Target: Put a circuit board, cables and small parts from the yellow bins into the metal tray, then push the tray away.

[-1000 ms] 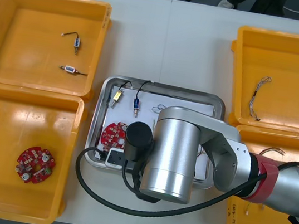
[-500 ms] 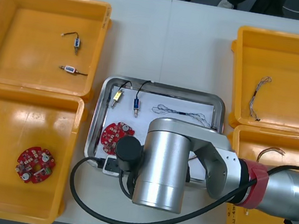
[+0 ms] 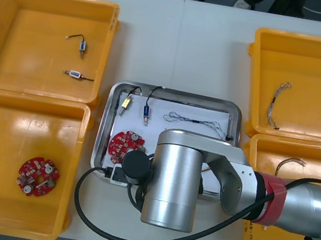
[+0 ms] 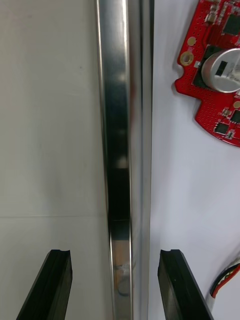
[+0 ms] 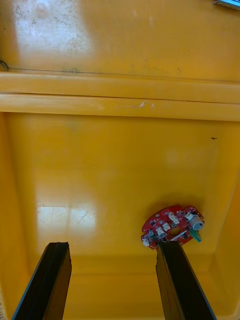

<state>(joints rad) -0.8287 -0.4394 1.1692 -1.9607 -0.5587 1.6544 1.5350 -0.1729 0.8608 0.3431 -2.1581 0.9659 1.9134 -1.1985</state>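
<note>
The right arm (image 3: pixel 172 182) is fat, round and shiny silver. A red ring (image 3: pixel 269 199) goes around it. A round black cap (image 3: pixel 135 166) and a little white block (image 3: pixel 119 175) sit on its side. A long black cord (image 3: pixel 78 187) loops out of it. The right gripper (image 4: pixel 115 254) has two flat black fingers (image 4: pixel 52 285). The left gripper (image 5: pixel 112 245) has the same black fingers (image 5: pixel 47 285).

bins (image 3: pixel 46 36) yellow | tray (image 3: pixel 106 125) shiny metal rim, white inside | tray board (image 3: pixel 122 143) red | bin board (image 3: pixel 37 176) red, teal bit | my right gripper (image 4: pixel 115 254) black fingers | my left gripper (image 5: pixel 112 246) black fingers | my right arm (image 3: pixel 175 182) silver, red band | table (image 3: pixel 184 39) light grey
</note>
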